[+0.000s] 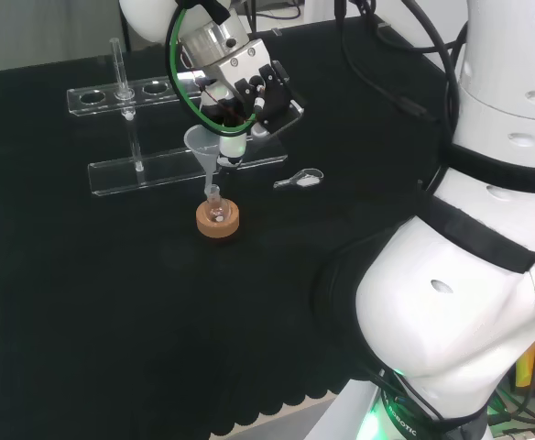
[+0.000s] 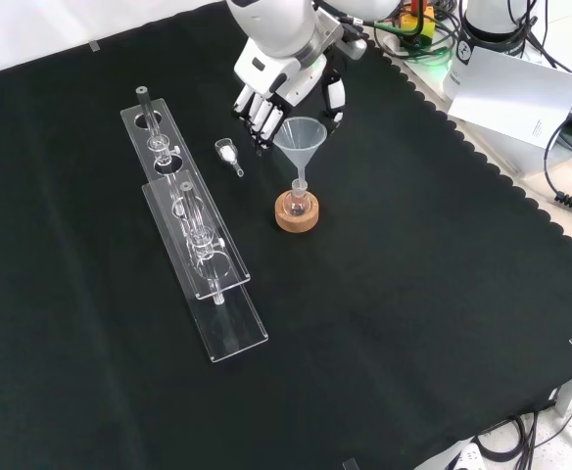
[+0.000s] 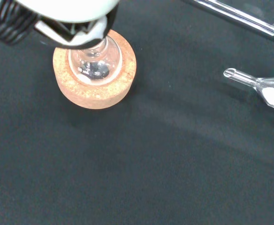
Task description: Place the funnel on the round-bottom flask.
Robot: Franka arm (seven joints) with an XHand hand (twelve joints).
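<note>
Funnel [image 2: 300, 137] standing upright, stem at neck of round-bottom flask [image 2: 297, 203] on cork ring [image 2: 297, 215]. Hand [image 2: 284, 93] touching funnel rim, fingers curling; hold itself not discernible. Scoop [image 2: 228, 154] lying near.

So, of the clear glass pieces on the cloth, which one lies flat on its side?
The small glass scoop with white powder, lying between rack and cork stand. Funnel and round-bottom flask stand upright.

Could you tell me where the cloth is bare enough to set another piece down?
Front view: wide bare cloth lies right of and below the cork ring. It is crowded between the clear racks, the glass scoop, the funnel and the hand.
</note>
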